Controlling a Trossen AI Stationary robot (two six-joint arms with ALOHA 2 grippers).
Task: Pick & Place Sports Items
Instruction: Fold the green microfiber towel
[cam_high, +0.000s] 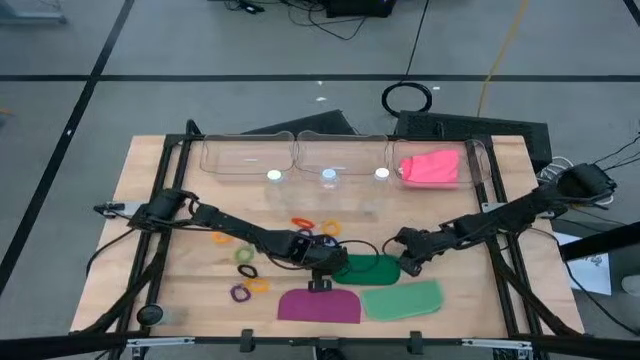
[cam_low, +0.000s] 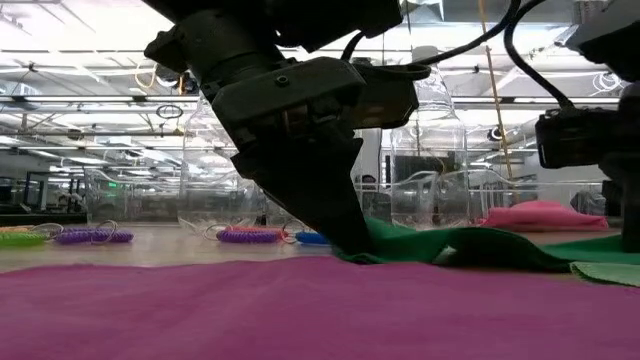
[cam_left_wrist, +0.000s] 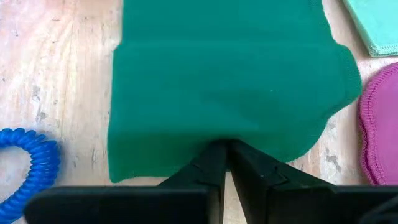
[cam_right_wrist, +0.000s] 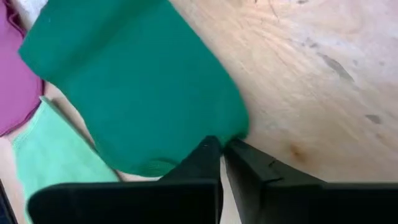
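Both pincers pinch the dark green piece (cam_high: 368, 267) at opposite ends. Left pincer (cam_high: 335, 262) has its fingers pressed together on the edge nearest the rings; left wrist view shows the cloth edge caught between the two dark fingertips (cam_left_wrist: 214, 158). Right pincer (cam_high: 405, 262) is clamped tight on the other end of the same piece, cloth corner caught at its fingertips (cam_right_wrist: 208, 149). In the low view the dark green piece (cam_low: 470, 245) is bunched and slightly raised off the table (cam_high: 150, 170) between the two arms.

Purple piece (cam_high: 318, 305) lies flat at the table's front edge, light green piece (cam_high: 403, 299) just beside it, both near the dark green one. Pink rectangle (cam_high: 433, 166) sits inside the right-hand clear bin (cam_high: 478, 160). Small rings are scattered left of centre: an orange ring (cam_high: 303, 222), a green ring (cam_high: 244, 255), a purple ring (cam_high: 239, 293), and a blue ring (cam_left_wrist: 28, 165) near the left pincer.
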